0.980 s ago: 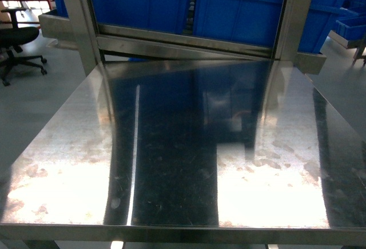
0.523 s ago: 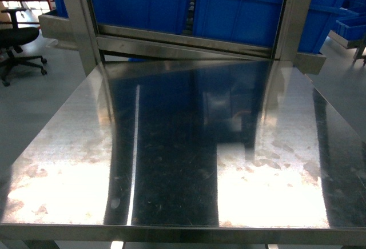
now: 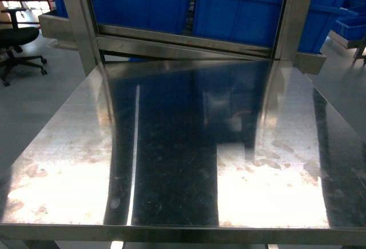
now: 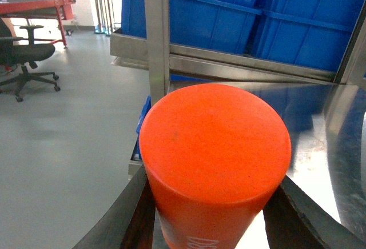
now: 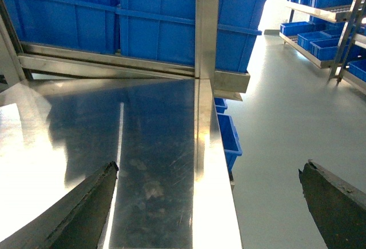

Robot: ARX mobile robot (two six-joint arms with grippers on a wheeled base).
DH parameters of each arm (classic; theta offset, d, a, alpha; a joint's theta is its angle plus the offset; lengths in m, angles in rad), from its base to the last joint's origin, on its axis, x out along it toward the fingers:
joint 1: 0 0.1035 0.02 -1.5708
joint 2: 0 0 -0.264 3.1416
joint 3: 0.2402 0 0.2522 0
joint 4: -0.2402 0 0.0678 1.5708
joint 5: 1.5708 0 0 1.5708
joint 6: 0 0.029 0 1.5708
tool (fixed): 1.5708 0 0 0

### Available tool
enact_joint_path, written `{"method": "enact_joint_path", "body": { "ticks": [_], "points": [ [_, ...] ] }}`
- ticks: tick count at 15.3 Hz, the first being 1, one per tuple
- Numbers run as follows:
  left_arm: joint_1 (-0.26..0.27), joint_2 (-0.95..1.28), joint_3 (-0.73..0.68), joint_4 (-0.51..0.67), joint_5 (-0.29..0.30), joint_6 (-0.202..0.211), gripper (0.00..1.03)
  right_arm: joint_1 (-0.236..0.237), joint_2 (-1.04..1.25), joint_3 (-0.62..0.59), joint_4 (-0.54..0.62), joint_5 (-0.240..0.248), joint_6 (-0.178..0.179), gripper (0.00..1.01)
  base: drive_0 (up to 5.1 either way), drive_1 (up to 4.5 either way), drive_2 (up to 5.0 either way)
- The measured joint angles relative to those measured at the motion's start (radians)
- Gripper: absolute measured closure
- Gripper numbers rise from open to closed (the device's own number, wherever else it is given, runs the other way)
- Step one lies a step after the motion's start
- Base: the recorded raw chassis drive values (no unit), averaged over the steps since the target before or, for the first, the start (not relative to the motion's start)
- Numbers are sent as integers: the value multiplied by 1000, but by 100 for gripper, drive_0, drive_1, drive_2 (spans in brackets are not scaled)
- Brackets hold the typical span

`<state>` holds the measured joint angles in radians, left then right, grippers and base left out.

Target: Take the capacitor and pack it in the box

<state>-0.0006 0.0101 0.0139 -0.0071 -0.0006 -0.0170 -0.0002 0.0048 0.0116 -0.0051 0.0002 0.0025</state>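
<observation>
My left gripper (image 4: pixel 214 226) clamps an orange capacitor (image 4: pixel 214 157); my right gripper (image 5: pixel 209 203) gapes wide over the steel desk (image 5: pixel 154 146). Blue bins (image 3: pixel 189 6) stand behind.

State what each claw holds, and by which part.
The left claw grips an orange cylinder, presumably the capacitor, by its sides below the flat end that faces the camera. The right claw is open and holds nothing.

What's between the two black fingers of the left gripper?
An orange cylinder, likely the capacitor, fills the gap, with both fingers against its sides. The left wrist view shows it.
</observation>
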Motion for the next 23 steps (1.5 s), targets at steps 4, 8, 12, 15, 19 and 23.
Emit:
{"method": "enact_joint_path", "body": {
  "ticks": [4, 8, 12, 15, 19, 23],
  "points": [
    [0, 0, 0, 0, 0, 0, 61, 0, 0, 0, 0, 0, 0, 3, 0, 0, 0],
    [0, 0, 0, 4, 0, 0, 61, 0, 0, 0, 2, 1, 0, 3, 0, 0, 0],
    [0, 0, 0, 2, 0, 2, 61, 0, 0, 0, 0, 0, 0, 3, 0, 0, 0],
    [0, 0, 0, 0, 0, 3, 61, 0, 0, 0, 1, 0, 0, 3, 0, 0, 0],
    [0, 0, 0, 1, 0, 6, 61, 0, 0, 0, 1, 0, 0, 3, 0, 0, 0],
    [0, 0, 0, 1, 0, 6, 61, 0, 0, 0, 1, 0, 0, 3, 0, 0, 0]
  ]
}}
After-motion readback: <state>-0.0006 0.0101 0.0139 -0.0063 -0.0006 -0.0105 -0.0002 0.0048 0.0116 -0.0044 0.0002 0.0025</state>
